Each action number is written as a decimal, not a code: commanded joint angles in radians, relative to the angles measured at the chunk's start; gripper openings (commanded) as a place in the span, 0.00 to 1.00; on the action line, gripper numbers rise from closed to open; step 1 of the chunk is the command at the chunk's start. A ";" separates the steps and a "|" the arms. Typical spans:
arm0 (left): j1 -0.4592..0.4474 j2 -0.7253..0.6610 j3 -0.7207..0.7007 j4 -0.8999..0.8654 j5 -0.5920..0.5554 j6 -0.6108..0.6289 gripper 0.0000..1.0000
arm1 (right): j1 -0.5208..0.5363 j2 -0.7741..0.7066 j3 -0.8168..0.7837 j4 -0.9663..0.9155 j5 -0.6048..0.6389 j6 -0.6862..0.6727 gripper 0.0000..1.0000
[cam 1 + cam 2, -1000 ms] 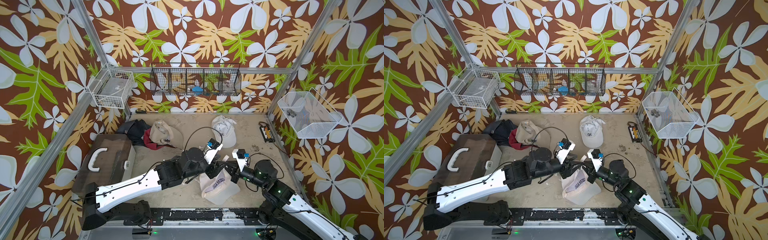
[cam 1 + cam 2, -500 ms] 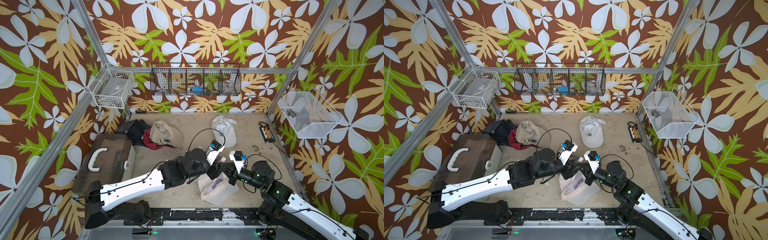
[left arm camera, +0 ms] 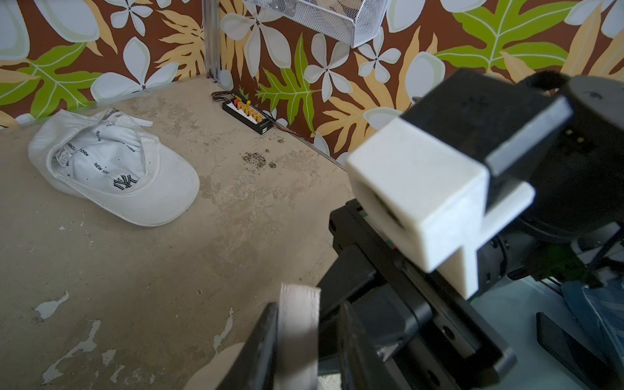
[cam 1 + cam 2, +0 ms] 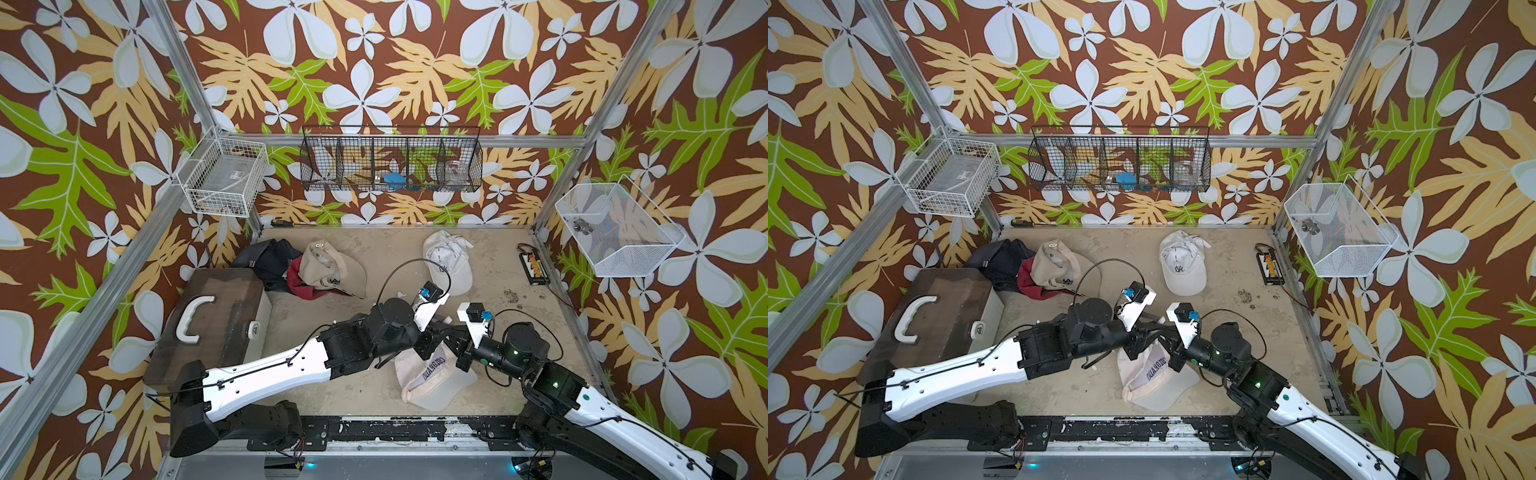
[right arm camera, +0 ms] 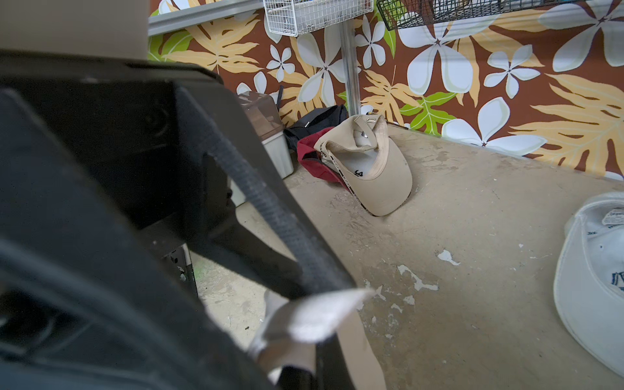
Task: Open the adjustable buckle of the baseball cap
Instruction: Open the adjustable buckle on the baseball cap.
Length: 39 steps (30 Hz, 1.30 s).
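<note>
Floral wallpaper in brown, green and cream closes off three sides of a worn beige tabletop [image 4: 498, 270]. A dark-lidded box [image 4: 216, 328] with a white handle sits at one edge of it and serves as the landmark.

The cream cap [image 4: 432, 382] with dark lettering lies out on the open table beside the box, nearer the front rail than the box's handle. Its brim points toward the rail, and its back end rises into the spot where the two arms meet.

The left gripper [image 3: 307, 324] reaches out from the box's side and ends just above the cap's back. In the left wrist view the cap's pale strap [image 3: 299, 324] stands upright between its two fingers, lying against one of them. I cannot tell whether they actually pinch it.

The right gripper [image 5: 300, 368] comes in from the side of the cap away from the box, nose to nose with the left one. It is clenched on the same strap, whose free end [image 5: 317, 314] fans out just past its tips. The buckle itself cannot be made out.

Just beyond the box, toward the back wall, a tan cap [image 4: 328, 266] lies upturned over a red one [image 4: 299, 282], next to a dark bag [image 4: 270, 257]. A white cap [image 4: 449, 262] lies farther from the box than these, beyond the grippers and well apart from the cream one.
</note>
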 commanded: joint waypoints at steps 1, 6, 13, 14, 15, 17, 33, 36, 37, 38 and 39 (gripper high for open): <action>-0.001 -0.003 -0.001 0.027 0.002 0.006 0.25 | 0.001 -0.001 0.007 0.023 0.013 -0.005 0.00; -0.001 -0.007 -0.004 0.028 0.002 0.007 0.17 | 0.002 -0.004 0.008 0.022 0.015 -0.007 0.00; -0.001 -0.023 -0.017 0.028 -0.001 0.002 0.10 | 0.003 -0.012 0.009 0.016 0.028 -0.010 0.00; -0.001 -0.026 -0.020 0.028 0.000 0.001 0.09 | 0.002 -0.014 0.010 0.017 0.032 -0.009 0.00; -0.001 -0.031 -0.021 0.028 -0.002 0.000 0.09 | 0.002 -0.015 0.010 0.017 0.033 -0.009 0.00; -0.002 -0.036 -0.028 0.028 -0.001 -0.003 0.07 | 0.002 -0.017 0.011 0.018 0.035 -0.008 0.00; -0.004 -0.104 -0.093 0.045 0.001 -0.033 0.00 | 0.002 -0.011 0.043 0.011 0.078 0.012 0.00; -0.004 -0.112 -0.104 0.047 -0.001 -0.039 0.00 | 0.002 -0.008 0.051 0.011 0.077 0.013 0.00; -0.004 -0.113 -0.108 0.047 -0.001 -0.040 0.00 | 0.002 -0.006 0.052 0.011 0.078 0.013 0.00; -0.006 -0.118 -0.113 0.050 0.000 -0.043 0.00 | 0.001 -0.004 0.055 0.011 0.078 0.015 0.00; -0.005 -0.122 -0.119 0.052 -0.001 -0.045 0.00 | 0.002 -0.003 0.058 0.011 0.079 0.014 0.00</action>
